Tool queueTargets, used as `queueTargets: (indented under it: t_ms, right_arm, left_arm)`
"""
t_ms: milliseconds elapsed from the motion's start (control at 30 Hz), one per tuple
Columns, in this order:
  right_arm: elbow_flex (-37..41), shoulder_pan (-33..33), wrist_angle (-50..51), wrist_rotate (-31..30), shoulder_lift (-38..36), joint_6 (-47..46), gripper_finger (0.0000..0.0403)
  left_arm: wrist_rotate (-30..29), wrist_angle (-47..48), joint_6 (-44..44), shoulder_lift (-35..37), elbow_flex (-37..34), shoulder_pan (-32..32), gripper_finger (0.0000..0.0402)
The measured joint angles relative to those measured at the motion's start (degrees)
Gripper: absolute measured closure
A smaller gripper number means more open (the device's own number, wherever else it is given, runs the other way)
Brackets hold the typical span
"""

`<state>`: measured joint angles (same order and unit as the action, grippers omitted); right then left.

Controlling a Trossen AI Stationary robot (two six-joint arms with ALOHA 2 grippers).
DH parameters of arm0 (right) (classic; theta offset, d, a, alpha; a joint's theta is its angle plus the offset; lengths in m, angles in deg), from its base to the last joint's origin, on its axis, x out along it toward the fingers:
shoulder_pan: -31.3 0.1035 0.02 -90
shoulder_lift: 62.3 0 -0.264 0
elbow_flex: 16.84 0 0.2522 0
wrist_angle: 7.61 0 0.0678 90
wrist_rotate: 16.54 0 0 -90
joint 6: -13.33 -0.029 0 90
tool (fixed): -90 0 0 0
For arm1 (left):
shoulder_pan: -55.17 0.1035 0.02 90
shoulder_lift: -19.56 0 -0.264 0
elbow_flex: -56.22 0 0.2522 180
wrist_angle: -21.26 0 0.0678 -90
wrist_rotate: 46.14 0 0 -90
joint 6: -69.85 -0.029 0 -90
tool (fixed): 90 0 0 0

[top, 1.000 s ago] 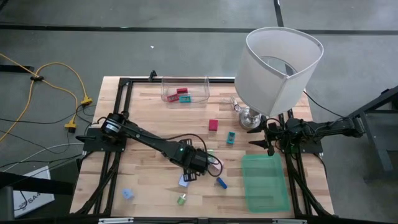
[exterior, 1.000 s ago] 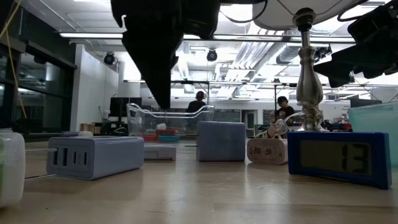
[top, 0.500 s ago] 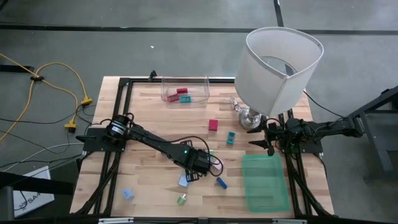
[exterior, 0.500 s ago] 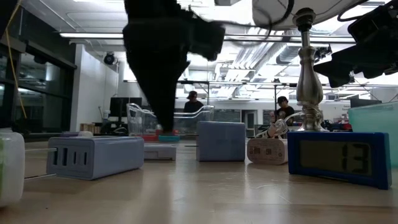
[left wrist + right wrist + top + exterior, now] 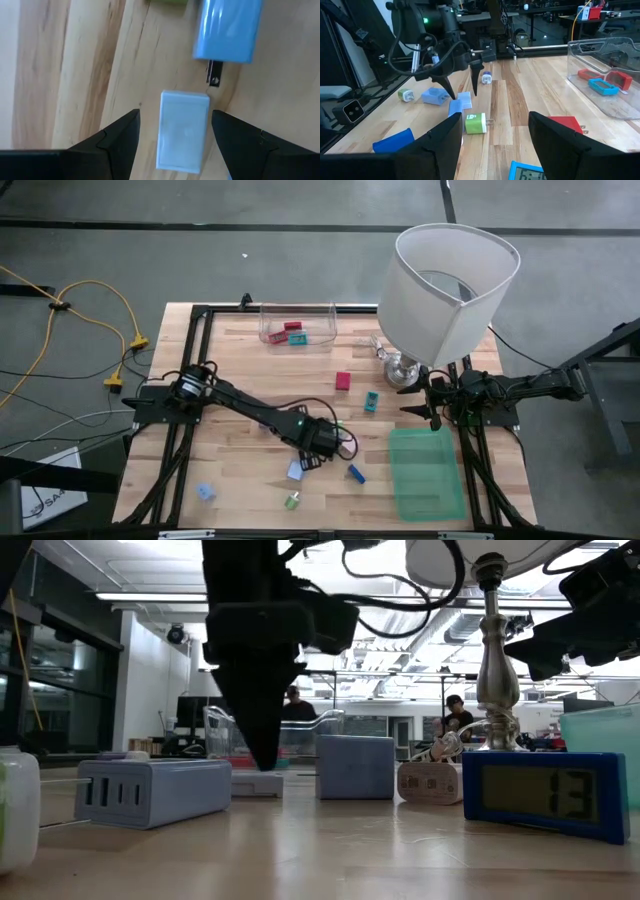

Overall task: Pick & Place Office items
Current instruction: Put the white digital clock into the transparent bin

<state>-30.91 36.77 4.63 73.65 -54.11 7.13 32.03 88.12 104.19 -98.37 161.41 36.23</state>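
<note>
In the upper right of the high view the big white lamp [image 5: 445, 290] is standing over the waiting right gripper [image 5: 432, 402], whose fingers are spread. At lower centre the left gripper [image 5: 303, 463] is hanging with spread fingers on either side of a pale blue block [image 5: 182, 131], not touching it. The other small pieces are lying around it on the wooden table [image 5: 250, 375] and in the clear bin [image 5: 297, 326] at top centre.

- Left gripper [image 5: 303, 463]: has shifted slightly lower in the frame centre, coming down over the light blue block [image 5: 295, 471]; its fingers now stand apart on either side of it.
- Person in background [image 5: 293, 703], low view: has moved leftward.
</note>
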Motion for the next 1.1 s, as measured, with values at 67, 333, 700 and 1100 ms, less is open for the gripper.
queueTargets:
  t_ms: [67,333,700,1100]
  right_arm:
    - [0.0,0.0,0.0,0.0,0.0,0.0,0.0188]
    - [0.0,0.0,0.0,0.0,0.0,0.0,0.0188]
    - [0.0,0.0,0.0,0.0,0.0,0.0,0.0188]
    - [0.0,0.0,0.0,0.0,0.0,0.0,0.0188]
  left_arm:
    - [0.2,-0.9,0.2,0.0,-0.8,0.1,0.0163]
    - [2.3,-4.4,0.2,0.0,-4.1,0.9,0.0163]
    - [4.7,-6.9,0.0,0.2,-5.9,2.1,0.0163]
    - [5.4,-7.0,-1.3,0.2,-6.0,2.1,0.0168]
